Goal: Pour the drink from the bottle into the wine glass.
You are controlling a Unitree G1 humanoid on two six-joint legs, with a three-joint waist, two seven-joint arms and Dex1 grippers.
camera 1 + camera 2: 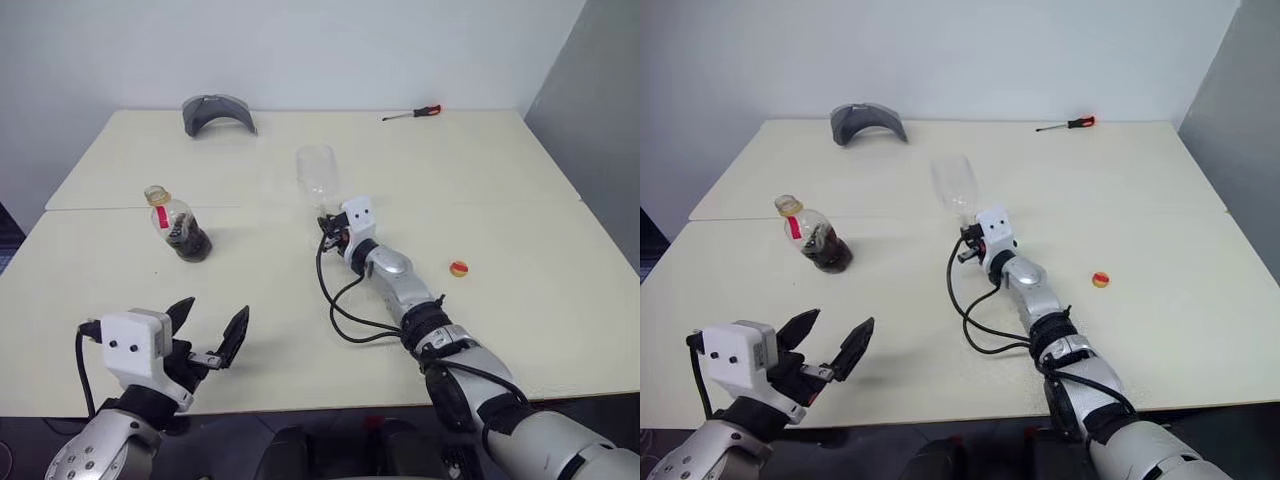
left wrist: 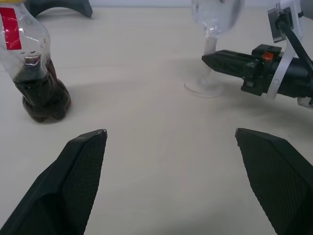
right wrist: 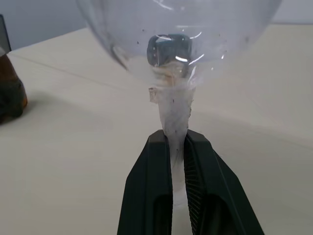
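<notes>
My right fingers (image 3: 177, 147): pinched on the wine glass (image 1: 316, 172) stem, glass upright mid-surface | my left fingers (image 1: 213, 328): spread wide, empty | bottle (image 1: 178, 227): upright, cap off, ahead of my left fingers and apart from them, left arm nearer | right wrist view: stem clamped; head views: yellow cap (image 1: 458, 268) lying off to the right

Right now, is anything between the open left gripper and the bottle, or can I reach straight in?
Nothing visible blocks it. Bare table lies between the left gripper and the bottle. The wine glass, its stem clamped by the right gripper, stands apart to the right, off that line.
</notes>
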